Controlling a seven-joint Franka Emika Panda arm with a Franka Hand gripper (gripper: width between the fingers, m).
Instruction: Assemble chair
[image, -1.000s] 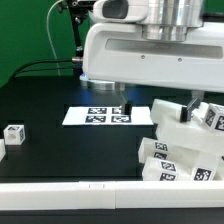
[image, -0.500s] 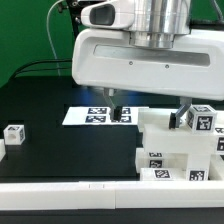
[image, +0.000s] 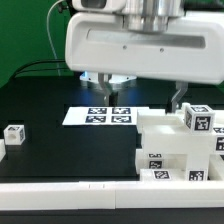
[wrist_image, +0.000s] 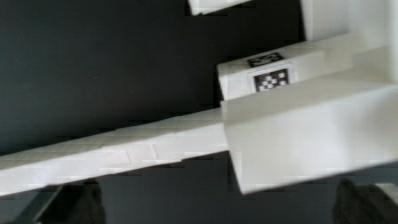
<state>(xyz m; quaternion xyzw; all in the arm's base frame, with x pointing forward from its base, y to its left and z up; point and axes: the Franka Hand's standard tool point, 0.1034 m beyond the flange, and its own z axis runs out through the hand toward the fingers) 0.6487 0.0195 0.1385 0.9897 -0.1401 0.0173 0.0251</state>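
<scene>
Black tabletop (image: 50, 110) below, the arm's white wrist fills the frame's top, its gripper (image: 143, 100) hanging fingers-down and spread over the chair (image: 180, 148) at lower right.

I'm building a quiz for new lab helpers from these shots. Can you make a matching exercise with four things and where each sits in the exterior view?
Things:
1. small tagged cube
2. marker board
3. chair parts
4. white rail

Places:
A. along the bottom edge
B. at the exterior view's right
C. middle of the black table
D. at the exterior view's far left

Pairs: 1-D, 2-C, 3-B, 4-A
</scene>
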